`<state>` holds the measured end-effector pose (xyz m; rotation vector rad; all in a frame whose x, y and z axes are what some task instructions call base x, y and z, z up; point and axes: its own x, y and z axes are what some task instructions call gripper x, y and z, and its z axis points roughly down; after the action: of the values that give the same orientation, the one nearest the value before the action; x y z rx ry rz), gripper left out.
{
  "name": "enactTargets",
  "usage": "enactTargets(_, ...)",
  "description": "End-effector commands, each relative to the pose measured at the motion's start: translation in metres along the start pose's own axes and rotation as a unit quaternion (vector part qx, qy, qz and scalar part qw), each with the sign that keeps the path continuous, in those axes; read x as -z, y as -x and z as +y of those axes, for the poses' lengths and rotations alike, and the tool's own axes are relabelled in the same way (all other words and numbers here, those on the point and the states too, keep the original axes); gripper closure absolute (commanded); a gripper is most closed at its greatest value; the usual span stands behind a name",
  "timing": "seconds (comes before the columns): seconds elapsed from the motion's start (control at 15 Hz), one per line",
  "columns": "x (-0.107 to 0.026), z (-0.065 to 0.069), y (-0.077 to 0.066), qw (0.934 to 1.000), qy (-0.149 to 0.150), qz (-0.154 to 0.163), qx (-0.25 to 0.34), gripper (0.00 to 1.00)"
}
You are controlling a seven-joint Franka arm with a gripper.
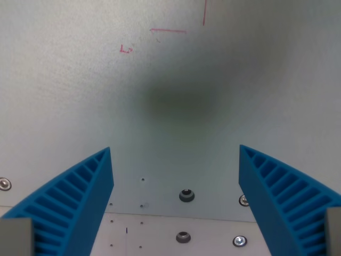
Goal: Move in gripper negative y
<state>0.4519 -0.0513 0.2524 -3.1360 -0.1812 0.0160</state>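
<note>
My gripper (176, 152) is open and empty, with nothing between its two blue ribbed fingers. One finger (74, 197) rises from the wrist view's lower left, the other (282, 192) from the lower right. They hang above a pale grey-white tabletop (80, 96). A dark soft shadow (181, 98) lies on the table ahead of the fingers.
Red pen marks are drawn on the table near the top: a short line (168, 31), a vertical stroke (204, 13) and a small mark (126, 49). Several bolts and screw holes (186, 195) sit along a panel seam (176, 216) near the bottom.
</note>
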Motion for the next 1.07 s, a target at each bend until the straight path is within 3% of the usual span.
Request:
enactTargets(0.07,0.002,-0.005,0.0,1.0,0.0,0.002,0.0,0.0)
enactTargets(1.07,0.002,-0.08,0.0,1.0,0.0,0.002,0.0,0.0)
